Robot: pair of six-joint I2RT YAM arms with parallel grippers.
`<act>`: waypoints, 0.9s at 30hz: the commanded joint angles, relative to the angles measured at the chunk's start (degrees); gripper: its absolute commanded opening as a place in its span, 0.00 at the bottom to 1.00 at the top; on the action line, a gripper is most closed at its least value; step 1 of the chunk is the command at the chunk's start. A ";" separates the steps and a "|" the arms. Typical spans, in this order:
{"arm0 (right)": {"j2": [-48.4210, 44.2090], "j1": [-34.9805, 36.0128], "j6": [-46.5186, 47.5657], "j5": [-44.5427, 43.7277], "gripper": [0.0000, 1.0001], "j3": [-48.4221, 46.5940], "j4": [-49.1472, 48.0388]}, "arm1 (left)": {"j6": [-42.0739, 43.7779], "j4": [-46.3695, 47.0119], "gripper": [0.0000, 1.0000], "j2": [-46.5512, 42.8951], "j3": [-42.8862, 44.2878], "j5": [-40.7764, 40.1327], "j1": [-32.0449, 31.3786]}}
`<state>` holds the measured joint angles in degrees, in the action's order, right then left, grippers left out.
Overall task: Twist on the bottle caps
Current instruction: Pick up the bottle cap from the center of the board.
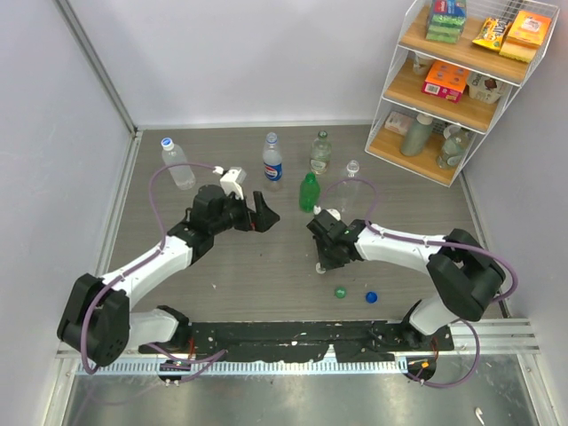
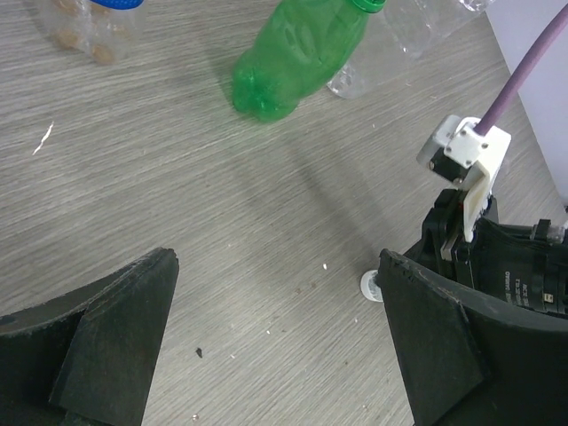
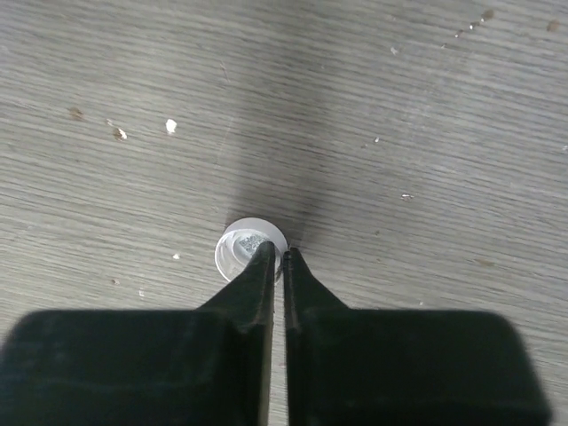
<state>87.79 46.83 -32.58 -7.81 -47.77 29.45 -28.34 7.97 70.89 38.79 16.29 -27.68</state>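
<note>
The right gripper [image 3: 278, 253] is pointing straight down at the table [image 3: 426, 106]; its two fingers are standing almost together and are pinching the thin wall of the white cap [image 3: 244, 247], one tip inside the cup and one outside. I think it is taking the cap by the rim because the cap is lying open side up and is too flat to be taken around. The left gripper [image 1: 264, 213] is hanging wide open and is holding nothing, turned toward the bottles; to my judgement it is waiting there to steady a bottle while the other arm is screwing. The green bottle [image 1: 309, 192], the cola bottle [image 1: 272, 160] and the plain clear bottle [image 1: 351, 185] are standing upright beyond both grippers. The green cap [image 1: 340, 290] and the blue cap [image 1: 371, 297] are lying near the front edge, apart from each other and not touched. The view from above is giving this whole layout, but there the white cap is just a small spot at the right gripper's fingertips; only the right wrist view is showing the pinch itself. The left wrist view is showing the white cap flat on the table and bare wood between its own spread fingers [image 2: 115, 337]; the green bottle is leaning across the top of that picture.
</note>
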 commanded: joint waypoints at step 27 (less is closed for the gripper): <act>-39.36 0.19 12.80 26.78 0.01 15.86 -49.65 | -53.56 26.38 0.74 -15.87 -12.41 18.07 -3.08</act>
<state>50.17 46.83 -23.62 11.33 -33.56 -8.40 -73.58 24.75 56.62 26.89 33.08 -30.09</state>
